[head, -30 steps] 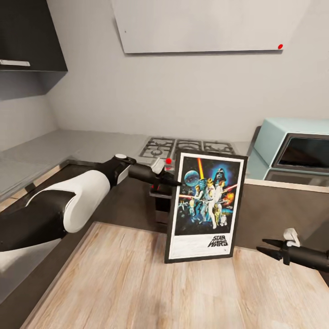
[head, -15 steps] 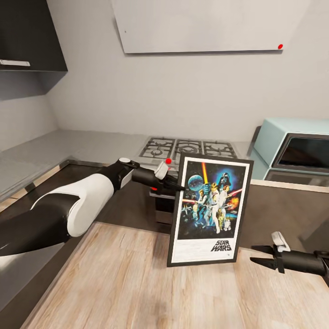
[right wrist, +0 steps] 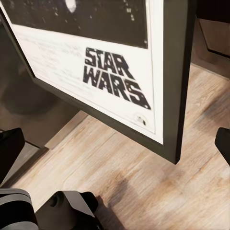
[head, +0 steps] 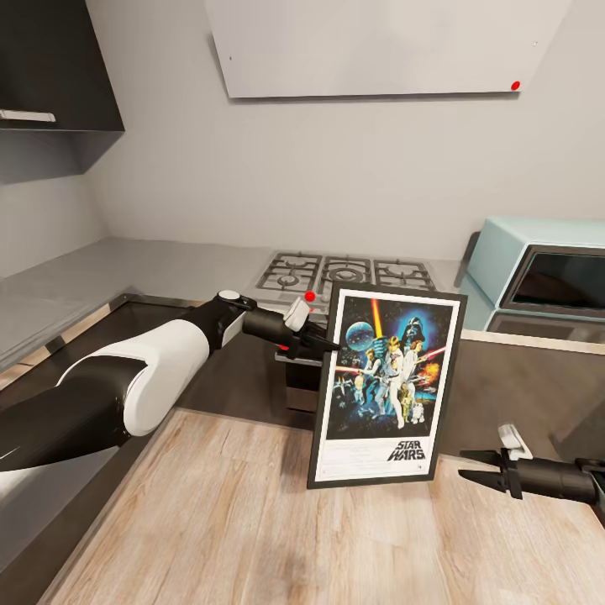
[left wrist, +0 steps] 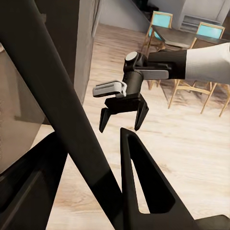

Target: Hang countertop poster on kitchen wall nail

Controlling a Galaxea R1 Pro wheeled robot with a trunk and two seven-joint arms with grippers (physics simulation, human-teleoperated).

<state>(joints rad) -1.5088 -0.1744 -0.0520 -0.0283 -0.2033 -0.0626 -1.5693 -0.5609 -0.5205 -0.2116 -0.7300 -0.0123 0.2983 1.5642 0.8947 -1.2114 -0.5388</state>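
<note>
The poster (head: 385, 386), a black-framed Star Wars print, hangs upright and slightly tilted above the wooden floor, in front of the dark cabinets. My left gripper (head: 323, 343) is shut on its upper left edge. In the left wrist view the frame edge (left wrist: 62, 115) runs as a dark bar between the fingers. My right gripper (head: 470, 467) stands open just off the poster's lower right corner and also appears beyond the frame (left wrist: 122, 115). The right wrist view looks at the logo corner (right wrist: 115, 76). The kitchen countertop (head: 151, 269) lies behind. A small dark nail (head: 230, 59) dots the wall panel.
A steel gas hob (head: 344, 273) is set in the worktop behind the poster. A teal oven (head: 546, 273) sits at the right. A dark wall cabinet (head: 50, 67) hangs at the upper left. Wooden floor (head: 252, 521) spreads below. Chairs and a table (left wrist: 191, 33) stand behind me.
The poster has shifted slightly right and down in my left gripper. My right gripper has moved left, closer to the poster's lower right corner.
</note>
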